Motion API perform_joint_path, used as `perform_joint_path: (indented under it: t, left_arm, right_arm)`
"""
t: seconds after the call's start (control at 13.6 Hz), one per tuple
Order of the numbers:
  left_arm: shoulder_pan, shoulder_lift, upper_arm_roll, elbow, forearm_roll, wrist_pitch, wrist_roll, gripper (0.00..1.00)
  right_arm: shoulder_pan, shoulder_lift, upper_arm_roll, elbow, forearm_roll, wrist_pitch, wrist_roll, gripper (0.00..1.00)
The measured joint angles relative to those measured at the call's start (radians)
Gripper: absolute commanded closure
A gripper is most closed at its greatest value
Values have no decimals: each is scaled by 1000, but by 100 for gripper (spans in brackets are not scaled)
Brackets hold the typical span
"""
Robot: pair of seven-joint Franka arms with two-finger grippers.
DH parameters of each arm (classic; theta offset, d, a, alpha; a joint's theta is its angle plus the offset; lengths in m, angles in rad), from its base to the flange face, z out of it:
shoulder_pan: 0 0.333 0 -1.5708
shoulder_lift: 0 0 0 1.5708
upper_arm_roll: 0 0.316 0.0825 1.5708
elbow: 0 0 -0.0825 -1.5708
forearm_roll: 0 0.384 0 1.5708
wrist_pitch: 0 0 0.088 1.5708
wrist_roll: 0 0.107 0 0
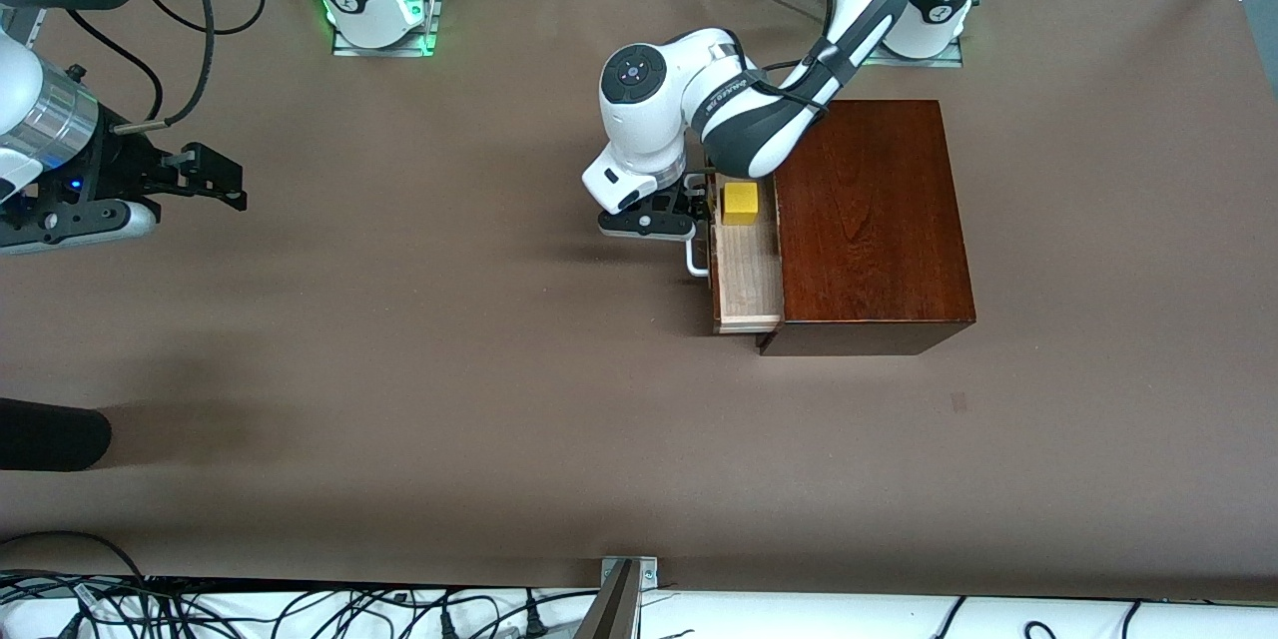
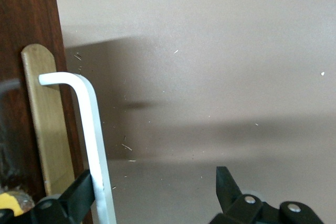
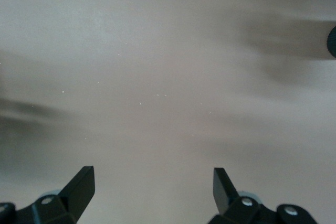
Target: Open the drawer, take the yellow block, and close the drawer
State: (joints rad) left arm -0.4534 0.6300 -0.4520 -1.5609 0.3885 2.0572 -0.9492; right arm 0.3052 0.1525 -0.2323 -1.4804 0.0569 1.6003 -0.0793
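Note:
The dark mahogany box (image 1: pixel 869 220) sits near the left arm's base. Its drawer (image 1: pixel 747 275) is pulled partly out toward the right arm's end, and the yellow block (image 1: pixel 740 203) lies in the pale tray. My left gripper (image 1: pixel 696 210) is open at the white handle (image 1: pixel 694 265). In the left wrist view one finger (image 2: pixel 79 192) sits between the handle (image 2: pixel 94 129) and the drawer front (image 2: pixel 26 51). The other finger stands well apart, so the left gripper (image 2: pixel 155 187) is not clamped. A corner of the yellow block (image 2: pixel 9 203) shows there. My right gripper (image 1: pixel 225 182) waits open and empty over bare table (image 3: pixel 154 187).
A black rounded object (image 1: pixel 50 434) lies at the table's edge at the right arm's end, nearer the front camera. Cables run along the edge nearest the front camera (image 1: pixel 300 609). The brown table (image 1: pixel 449 369) spreads wide around the box.

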Motion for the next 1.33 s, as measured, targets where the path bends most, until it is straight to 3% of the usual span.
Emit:
perform_joint_path:
  t: [0.66,0.96,1.11,1.33]
  left_arm:
    - [-5,3,-5,107,-80,-7,-13,0]
    - [42,-52,0,229,-80,-261,39,0]
    - [117,-98,1,290,-80,-414,159,0]
    - [263,-162,2,329,-100,-520,331,0]
  right_arm:
    - [14,0,10,0,0,2,-4,0]
    - [27,0,13,0,0,2,-4,0]
    - [27,0,13,0,0,1,-4,0]
    - [28,0,19,0,0,1,-4,0]
